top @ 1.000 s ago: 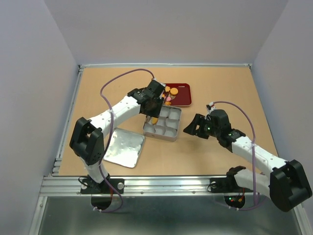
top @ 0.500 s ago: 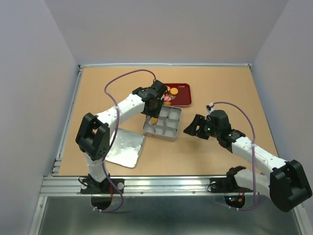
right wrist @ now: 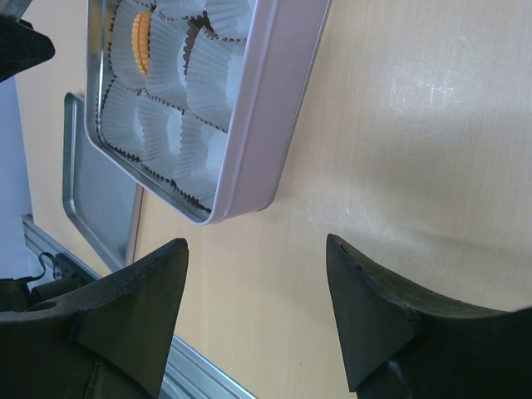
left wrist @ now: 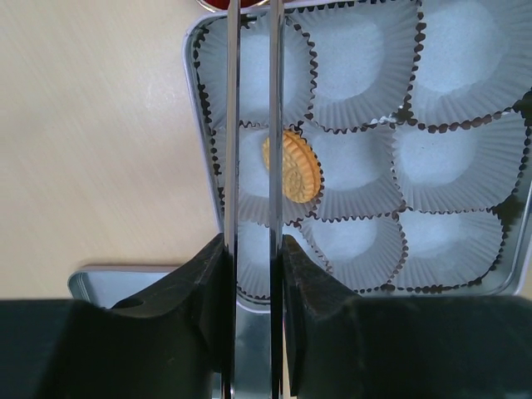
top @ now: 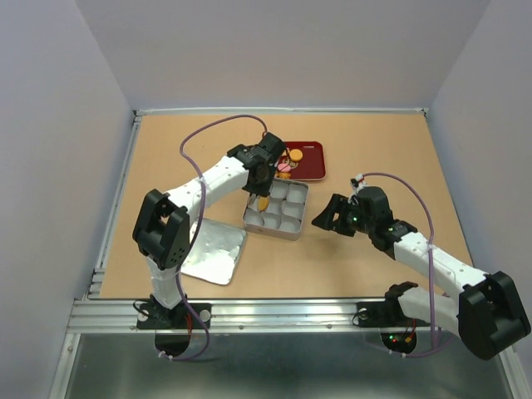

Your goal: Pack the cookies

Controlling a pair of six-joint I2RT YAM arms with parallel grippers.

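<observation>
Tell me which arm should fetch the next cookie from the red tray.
Left. The left pincer hangs over the tin's far edge, next to the red tray and its cookies. The right pincer, open, sits off the tin's right side, farther away.

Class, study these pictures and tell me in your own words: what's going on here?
A two-armed robot is filling a silver tin lined with paper cups. The left gripper hangs over the tin, fingers slightly apart and empty, above the one orange cookie lying in a cup. The other cups in view look empty. More cookies wait on the red tray behind. The right gripper is open and empty beside the tin.
</observation>
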